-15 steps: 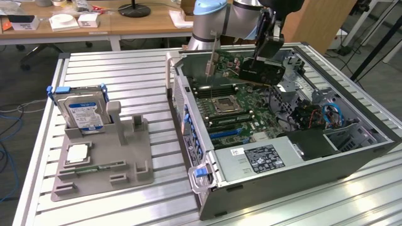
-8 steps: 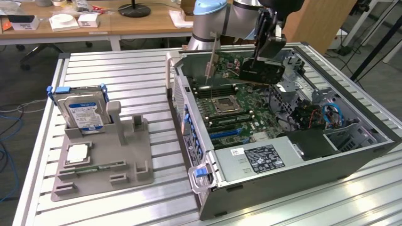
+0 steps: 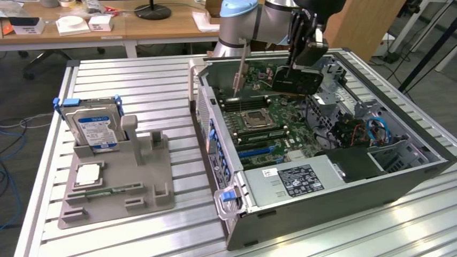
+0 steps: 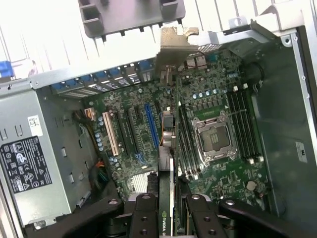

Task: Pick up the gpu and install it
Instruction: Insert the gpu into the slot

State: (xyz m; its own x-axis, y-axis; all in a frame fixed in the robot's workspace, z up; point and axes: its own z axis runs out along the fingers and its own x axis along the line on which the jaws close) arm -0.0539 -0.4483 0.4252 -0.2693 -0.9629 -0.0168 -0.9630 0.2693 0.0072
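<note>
The gpu is a dark card held upright over the far end of the open computer case. Its silver bracket hangs at the end toward the exterior view's left. My gripper is shut on the card's top edge. In the wrist view the gpu runs edge-on from between my fingers to the bracket at the case's rear wall. It lies above the motherboard, between the blue slot and the memory slots. Whether it touches the board I cannot tell.
A power supply fills the case's near end, with cables and a drive cage at the exterior view's right. A grey fixture on the slatted table holds a hard drive, a processor and a memory stick.
</note>
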